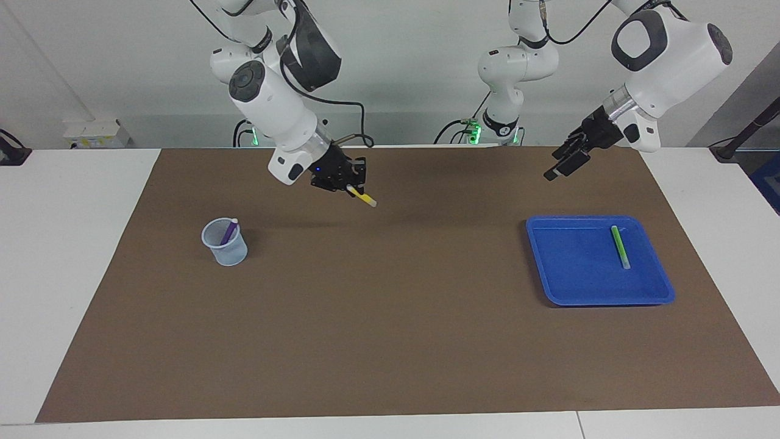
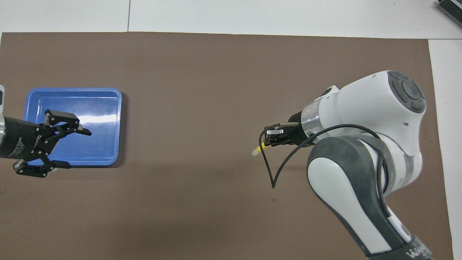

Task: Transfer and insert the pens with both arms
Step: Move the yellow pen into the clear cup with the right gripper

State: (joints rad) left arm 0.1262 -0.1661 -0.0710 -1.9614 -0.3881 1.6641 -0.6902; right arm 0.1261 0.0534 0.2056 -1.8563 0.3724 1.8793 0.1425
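Note:
My right gripper [image 1: 350,188] [image 2: 266,141] is shut on the yellow pen [image 1: 364,198] [image 2: 257,151]. The pen's pale cap end slants down, in the air over the middle of the brown mat. The purple pen [image 1: 230,230] stands in a clear cup [image 1: 225,245] toward the right arm's end; my right arm hides both in the overhead view. The green pen [image 1: 620,247] lies in the blue tray [image 1: 579,286] [image 2: 72,97]. My left gripper [image 1: 557,169] [image 2: 76,149] hangs open and holds nothing, over the tray's edge nearest the robots.
The brown mat [image 1: 390,317] covers most of the white table [image 1: 67,244]. Open mat lies between the cup and the tray. A small white box [image 1: 91,131] sits off the table at the right arm's end.

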